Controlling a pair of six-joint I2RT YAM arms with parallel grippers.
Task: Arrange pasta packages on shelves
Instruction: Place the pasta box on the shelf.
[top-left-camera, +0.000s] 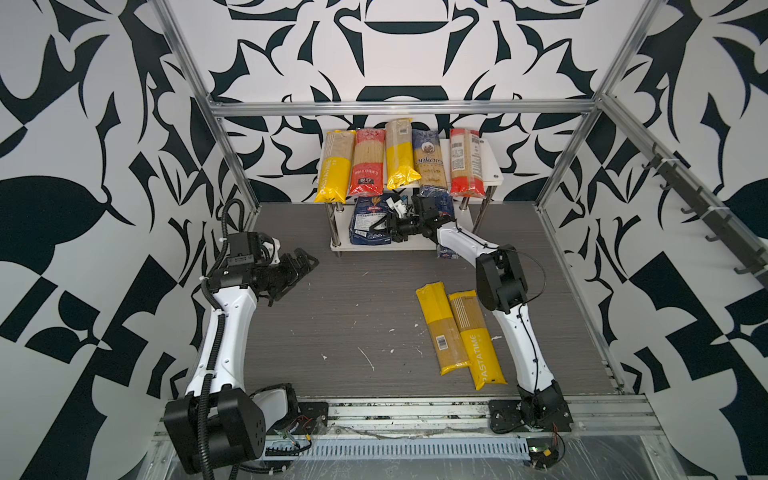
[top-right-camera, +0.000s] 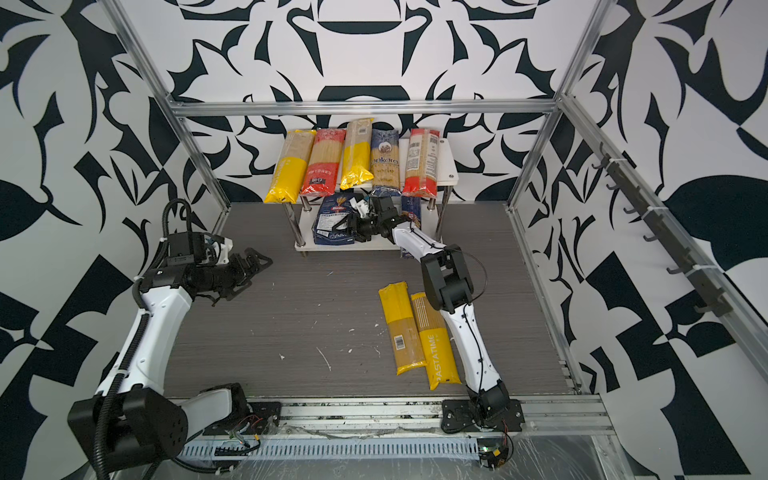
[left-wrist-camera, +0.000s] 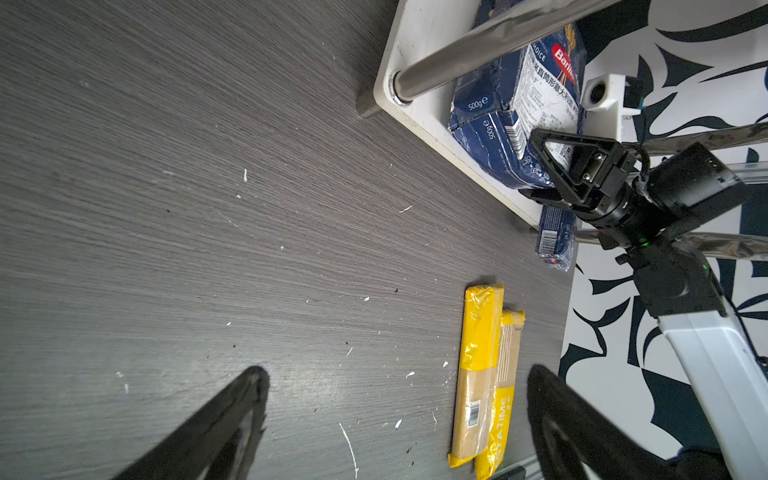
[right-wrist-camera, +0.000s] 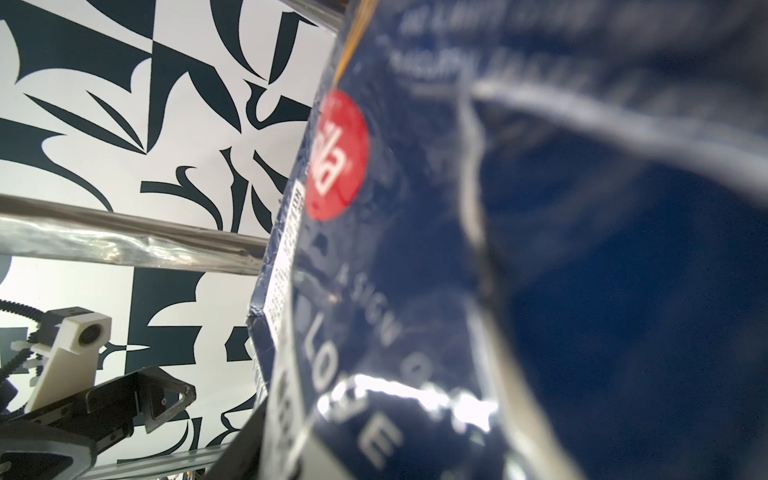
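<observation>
Top board (top-left-camera: 493, 167): five bags (top-left-camera: 398, 154) placed. Right gripper (left-wrist-camera: 540, 166) clamps the wide Barilla pack (top-left-camera: 368, 224) on the lower board (top-left-camera: 344, 246); left gripper (top-left-camera: 300, 275) open. Outstanding right of centre: two yellow bags (top-left-camera: 442, 328), slim box (left-wrist-camera: 557, 237).

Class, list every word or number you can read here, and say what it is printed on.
"PASTATIME": yellow bag on the table; also leftmost bag on the top shelf.
"ankara": blue bag, top shelf.
"Barilla", "500g", "CHOICE", "A SIGN", "LOVE": blue pack, lower shelf.
Most other print: too small to read.
</observation>
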